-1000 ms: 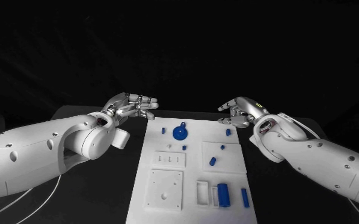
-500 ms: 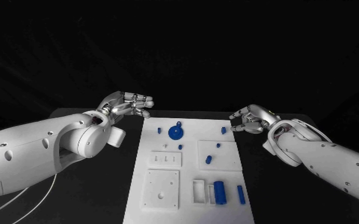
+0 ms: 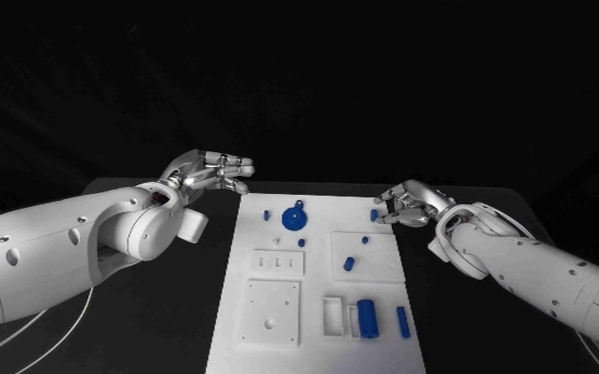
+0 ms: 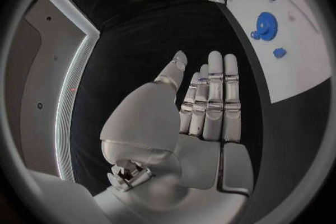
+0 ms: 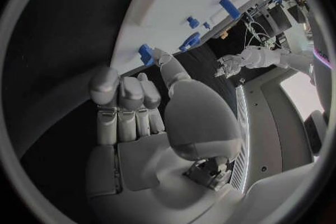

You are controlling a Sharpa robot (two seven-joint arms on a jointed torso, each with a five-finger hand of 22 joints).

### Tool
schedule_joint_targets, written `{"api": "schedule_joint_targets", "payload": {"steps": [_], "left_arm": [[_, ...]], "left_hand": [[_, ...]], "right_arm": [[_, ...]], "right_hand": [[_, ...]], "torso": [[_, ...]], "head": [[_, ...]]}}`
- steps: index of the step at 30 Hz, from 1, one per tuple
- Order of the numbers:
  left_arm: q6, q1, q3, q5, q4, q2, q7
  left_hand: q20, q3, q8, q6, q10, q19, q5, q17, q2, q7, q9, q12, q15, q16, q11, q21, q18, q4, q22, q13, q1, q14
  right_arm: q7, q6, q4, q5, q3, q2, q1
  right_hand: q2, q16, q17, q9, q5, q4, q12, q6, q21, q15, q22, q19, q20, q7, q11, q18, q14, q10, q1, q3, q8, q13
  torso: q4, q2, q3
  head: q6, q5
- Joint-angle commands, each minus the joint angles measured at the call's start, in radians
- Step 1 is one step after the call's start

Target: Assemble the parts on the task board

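1. White task board [image 3: 281, 339]: lies flat at the middle of the black table [image 3: 187, 331], long axis running straight away from the robot, far edge just short of the table's far edge.
2. Open room: bare black strips of table along both long edges of the board; left strip partly covered by the left arm, right strip by the right arm.
3. Left hand [image 3: 212, 170]: hovers off the board, beside its far left corner, well apart from every part. Holds nothing; in the left wrist view, fingers [image 4: 213, 89] straight and side by side, thumb set off to one side.
4. Right hand [image 3: 406, 203]: sits at the board's far right corner, over the edge. Grips nothing; fingers [image 5: 122, 92] side by side, thumb spread away from them, thumb tip just beside the small blue part [image 3: 373, 215]. Contact between thumb and part: cannot tell.
5. Blue disc [image 3: 294, 218]: lies flat near the far edge, left of the board's centre line, between two small blue parts.
6. Oblong blue part [image 3: 350, 263]: lies on the raised square panel on the right half, long axis slightly tilted off the board's long axis.
7. Blue cylinder [image 3: 369, 319]: lies near the right near corner, long axis parallel to the board's long edges.
8. Slim blue bar [image 3: 402, 322]: lies just beside the cylinder, towards the right edge, same direction.
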Motion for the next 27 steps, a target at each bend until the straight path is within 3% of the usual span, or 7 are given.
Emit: {"api": "schedule_joint_targets", "payload": {"steps": [1, 18, 21, 22, 27], "left_arm": [[0.019, 0.001, 0.001, 0.0, 0.0, 0.002, 0.014], [0.022, 0.001, 0.001, -0.001, 0.0, 0.003, 0.011], [0.022, 0.001, 0.001, -0.001, 0.001, 0.003, 0.011], [0.022, 0.001, 0.001, -0.001, 0.001, 0.003, 0.01], [0.022, 0.001, 0.0, -0.002, 0.002, 0.001, 0.009]], "left_hand": [[-0.002, 0.003, -0.003, -0.007, -0.007, 0.004, 0.002, -0.001, 0.0, 0.001, 0.0, -0.003, 0.003, -0.005, 0.0, -0.007, 0.006, -0.003, -0.001, 0.001, -0.008, 0.003], [-0.001, 0.002, -0.004, -0.008, -0.009, 0.005, 0.002, -0.001, 0.001, 0.001, 0.0, -0.002, 0.004, -0.005, 0.001, -0.006, 0.007, -0.002, -0.002, 0.001, -0.007, 0.003], [-0.001, 0.001, -0.003, -0.008, -0.01, 0.005, 0.002, -0.001, 0.001, 0.001, 0.0, -0.002, 0.004, -0.004, 0.001, -0.006, 0.007, -0.002, -0.002, 0.001, -0.006, 0.003], [-0.001, 0.001, -0.003, -0.008, -0.01, 0.005, 0.002, -0.001, 0.001, 0.001, 0.0, -0.002, 0.004, -0.004, 0.001, -0.006, 0.007, -0.002, -0.002, 0.001, -0.006, 0.003], [-0.001, 0.001, -0.003, -0.007, -0.01, 0.005, 0.002, -0.001, 0.002, 0.001, 0.0, -0.002, 0.004, -0.004, 0.001, -0.006, 0.007, -0.002, -0.002, 0.001, -0.005, 0.003]], "right_arm": [[0.014, 0.012, -0.015, -0.008, 0.0, 0.011, -0.004], [0.002, 0.022, -0.038, -0.017, 0.0, 0.03, -0.012], [-0.002, 0.015, -0.038, -0.017, 0.0, 0.031, -0.012], [-0.004, 0.014, -0.039, -0.017, 0.0, 0.031, -0.012], [-0.011, 0.011, -0.039, -0.017, 0.0, 0.032, -0.012]], "right_hand": [[0.006, -0.001, 0.002, -0.001, -0.007, 0.003, -0.005, -0.009, -0.001, 0.009, 0.101, 0.017, 0.008, 0.003, -0.003, 0.001, -0.002, -0.007, 0.0, -0.01, -0.004, -0.001], [0.016, -0.001, 0.007, -0.001, -0.023, 0.004, -0.002, -0.003, 0.001, 0.009, 0.102, 0.017, 0.009, 0.002, -0.003, 0.003, -0.001, -0.007, 0.0, -0.017, -0.004, 0.0], [0.032, 0.002, 0.011, -0.001, -0.05, 0.001, 0.003, 0.024, 0.005, 0.007, 0.103, 0.018, 0.007, -0.003, -0.006, 0.002, 0.0, -0.004, -0.007, 0.008, -0.004, 0.004], [0.042, 0.002, 0.011, 0.0, -0.08, 0.001, 0.004, 0.036, 0.006, 0.006, 0.103, 0.019, 0.006, -0.006, -0.008, 0.001, 0.0, -0.003, -0.006, 0.021, -0.003, 0.005], [0.041, 0.002, 0.014, 0.001, -0.138, 0.001, 0.008, 0.073, 0.01, 0.002, 0.103, 0.018, 0.002, -0.015, -0.013, -0.002, 0.001, -0.001, -0.028, 0.106, -0.004, 0.009]], "torso": [[0.0037, 0.005, 0.004], [0.0017, 0.004, 0.0049], [0.0025, 0.003, 0.0045], [0.0029, 0.003, 0.0044], [0.0032, 0.003, 0.0049]], "head": [[0.0, -0.002], [-0.006, 0.001], [-0.006, -0.001], [-0.006, 0.0], [-0.007, 0.0]]}}
